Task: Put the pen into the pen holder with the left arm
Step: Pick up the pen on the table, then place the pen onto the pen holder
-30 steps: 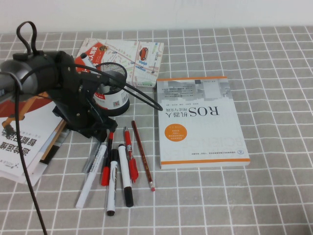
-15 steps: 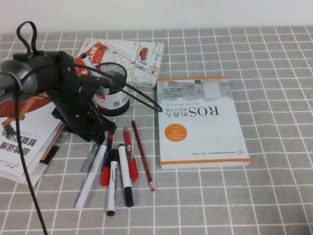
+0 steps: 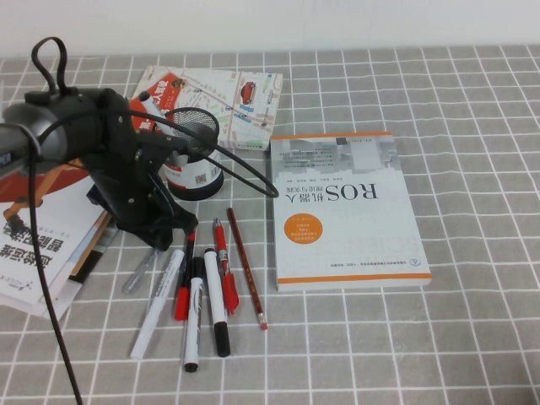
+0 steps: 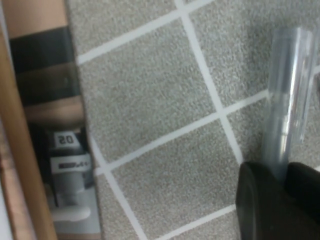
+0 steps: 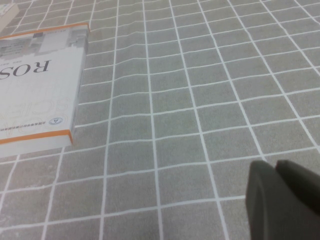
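The left gripper (image 3: 159,240) is hanging low over the grey checked tablecloth (image 3: 472,126), at the near-left foot of the pen holder (image 3: 192,152), and its jaws are pinching the pen (image 3: 140,271) at one end. The pen's slim, clear grey-silver barrel is slanting out from the claw towards the robot and its left, over the cloth. In the left wrist view the translucent tube (image 4: 285,100) is running straight into the black fingertips (image 4: 260,205).

Just right of the claw, several other writing tools are lying side by side: a white marker (image 3: 158,304), red pens (image 3: 224,267), black-capped markers (image 3: 217,314) and a dark red pencil (image 3: 246,268).

To the claw's left, a stack of books (image 3: 42,245) is lying with Chinese lettering that I cannot read.

Just beyond the claw, the black wire-mesh pen holder is standing upright, a red-and-white label with a QR code circling its lower half; nothing is showing inside it. Behind it a printed map leaflet (image 3: 245,101) is lying flat.

Well to the right, a white book (image 3: 346,211) with orange bands is showing "ROS", upside down from here.

The right gripper (image 5: 282,197) is hovering over bare cloth near that book's corner, its dark fingers sitting together with nothing between them.
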Controlling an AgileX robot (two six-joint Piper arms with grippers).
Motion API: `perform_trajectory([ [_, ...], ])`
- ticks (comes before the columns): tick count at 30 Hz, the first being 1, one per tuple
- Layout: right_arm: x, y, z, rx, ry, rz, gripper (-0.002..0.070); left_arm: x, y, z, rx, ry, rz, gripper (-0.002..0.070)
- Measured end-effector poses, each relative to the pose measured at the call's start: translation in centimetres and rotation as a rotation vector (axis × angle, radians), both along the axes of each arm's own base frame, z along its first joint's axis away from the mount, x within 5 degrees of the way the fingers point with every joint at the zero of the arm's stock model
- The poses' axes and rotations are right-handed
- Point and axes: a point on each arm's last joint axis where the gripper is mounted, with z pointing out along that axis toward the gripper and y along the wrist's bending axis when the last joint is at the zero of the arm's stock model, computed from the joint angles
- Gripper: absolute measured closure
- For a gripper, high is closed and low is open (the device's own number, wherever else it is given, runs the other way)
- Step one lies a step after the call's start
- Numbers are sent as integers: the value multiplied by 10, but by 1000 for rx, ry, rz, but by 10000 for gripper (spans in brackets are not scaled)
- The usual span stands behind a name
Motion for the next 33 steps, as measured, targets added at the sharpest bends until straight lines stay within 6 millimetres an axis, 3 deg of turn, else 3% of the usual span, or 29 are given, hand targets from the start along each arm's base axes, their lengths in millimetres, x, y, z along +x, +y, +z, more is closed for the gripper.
perform_trajectory([
  [9, 0, 0, 0, 0, 0, 0, 691, -12, 2, 11, 10, 81, -7, 627],
  [18, 0, 0, 0, 0, 0, 0, 691, -50, 0, 91, -28, -29, -48, 629],
  [21, 0, 0, 0, 0, 0, 0, 691, -73, -1, 127, -77, -159, -66, 629],
  [26, 0, 0, 0, 0, 0, 0, 691, -98, 6, 168, -215, -498, -48, 629],
  [29, 0, 0, 0, 0, 0, 0, 691, -110, 9, 175, -280, -656, -55, 629],
  [33, 0, 0, 0, 0, 0, 0, 691, -112, 10, 165, -322, -815, -69, 629],
])
